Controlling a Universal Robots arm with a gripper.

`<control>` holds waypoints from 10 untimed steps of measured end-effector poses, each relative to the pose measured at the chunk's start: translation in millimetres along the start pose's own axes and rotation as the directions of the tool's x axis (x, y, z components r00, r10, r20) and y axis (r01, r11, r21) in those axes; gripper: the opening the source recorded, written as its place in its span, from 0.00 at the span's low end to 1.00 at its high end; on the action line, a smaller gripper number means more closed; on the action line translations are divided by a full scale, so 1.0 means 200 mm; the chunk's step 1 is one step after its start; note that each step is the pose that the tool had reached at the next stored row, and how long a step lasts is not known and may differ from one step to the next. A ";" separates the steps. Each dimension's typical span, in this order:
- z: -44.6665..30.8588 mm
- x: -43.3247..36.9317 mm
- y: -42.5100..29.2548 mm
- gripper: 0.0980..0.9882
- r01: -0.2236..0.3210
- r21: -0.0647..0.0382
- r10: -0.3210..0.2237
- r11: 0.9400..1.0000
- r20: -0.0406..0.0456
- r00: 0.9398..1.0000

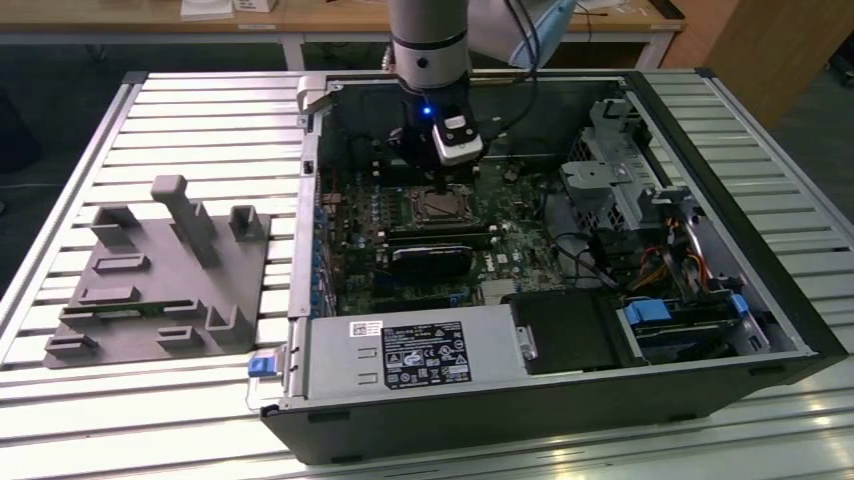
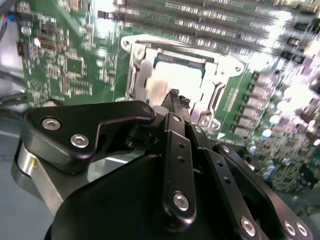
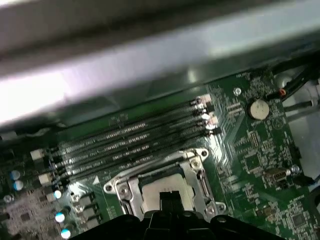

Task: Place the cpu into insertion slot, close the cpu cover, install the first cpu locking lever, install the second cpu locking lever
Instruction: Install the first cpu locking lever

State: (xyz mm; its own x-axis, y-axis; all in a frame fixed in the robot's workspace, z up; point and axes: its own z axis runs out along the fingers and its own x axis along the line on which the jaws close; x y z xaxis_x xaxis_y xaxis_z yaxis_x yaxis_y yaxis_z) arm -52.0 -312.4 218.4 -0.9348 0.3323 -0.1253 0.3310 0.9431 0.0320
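Computer case point(image 1: 747, 300): open on a slatted metal table point(image 1: 200, 110), a grey moulded fixture tray point(image 1: 160, 280) close beside it on the exterior view's left. Arm: one, reaching down into the case over the green circuit board point(image 2: 65, 75). Gripper point(image 2: 176, 96): directly above the insertion slot point(image 3: 165, 185), fingertips point(image 2: 172, 95) drawn together with nothing visible between them, hanging over the pale chip face; whether they touch it cannot be told. Cpu point(image 2: 177, 80): lying flat inside the slot, silver-grey face up, so placement looks done. Cpu cover point(image 2: 200, 107): thin metal frame lying around the chip; whether it is fully seated cannot be told. Locking levers: thin bent metal wires along the sides of the socket frame. Handling note: a lever step here would call for a slow sideways push on the thin wire, keeping the tips off the chip face and clear of the long black memory slots point(image 3: 130, 145) just beside.
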 end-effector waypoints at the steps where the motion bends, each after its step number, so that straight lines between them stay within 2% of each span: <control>1: 0.001 -0.006 -0.014 0.01 0.000 0.001 0.000 1.000 -0.001 1.000; 5: 0.004 -0.023 -0.052 0.01 0.001 0.006 -0.001 1.000 -0.003 1.000; 10: 0.004 -0.024 -0.055 0.01 0.001 0.008 -0.001 1.000 -0.002 1.000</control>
State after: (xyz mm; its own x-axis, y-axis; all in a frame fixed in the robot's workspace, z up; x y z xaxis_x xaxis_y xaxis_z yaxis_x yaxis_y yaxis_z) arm -51.0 -324.5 217.8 -0.9354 0.3315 -0.1231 0.3311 0.9433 0.0243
